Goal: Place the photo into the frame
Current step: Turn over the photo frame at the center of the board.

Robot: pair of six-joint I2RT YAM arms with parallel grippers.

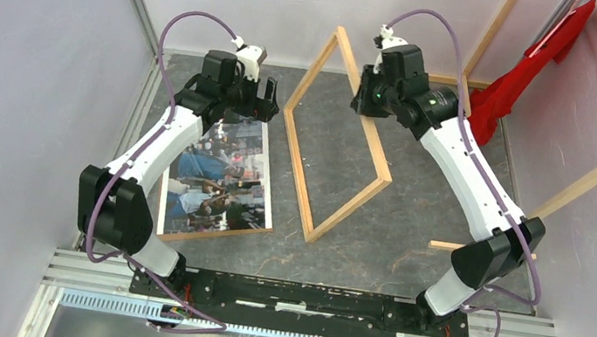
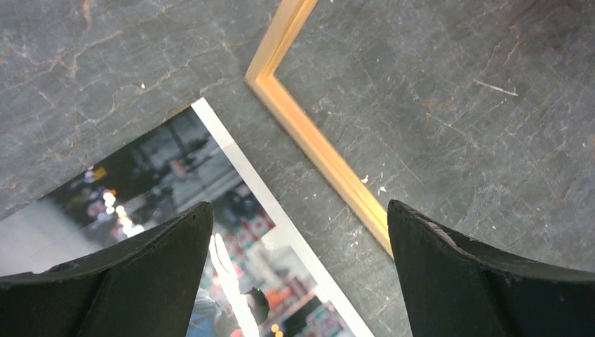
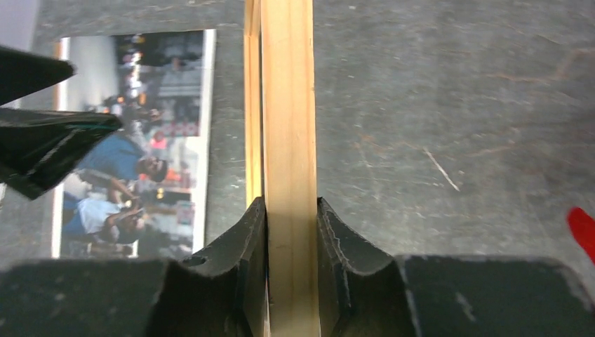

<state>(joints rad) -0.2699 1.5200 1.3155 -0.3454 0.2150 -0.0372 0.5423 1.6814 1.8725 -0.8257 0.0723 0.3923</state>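
Right claw is pinched tight on one rail of the frame. I see that rail raised and the opposite rail down on the table. Left claw is spread wide and empty above the photo, which lies face-up just left of the frame.

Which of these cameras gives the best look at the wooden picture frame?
The top external view: it alone shows all four sides of the frame. The right wrist view shows only the rail pinched in the right gripper and part of the opposite rail; the left wrist view shows just one corner beside the photo.
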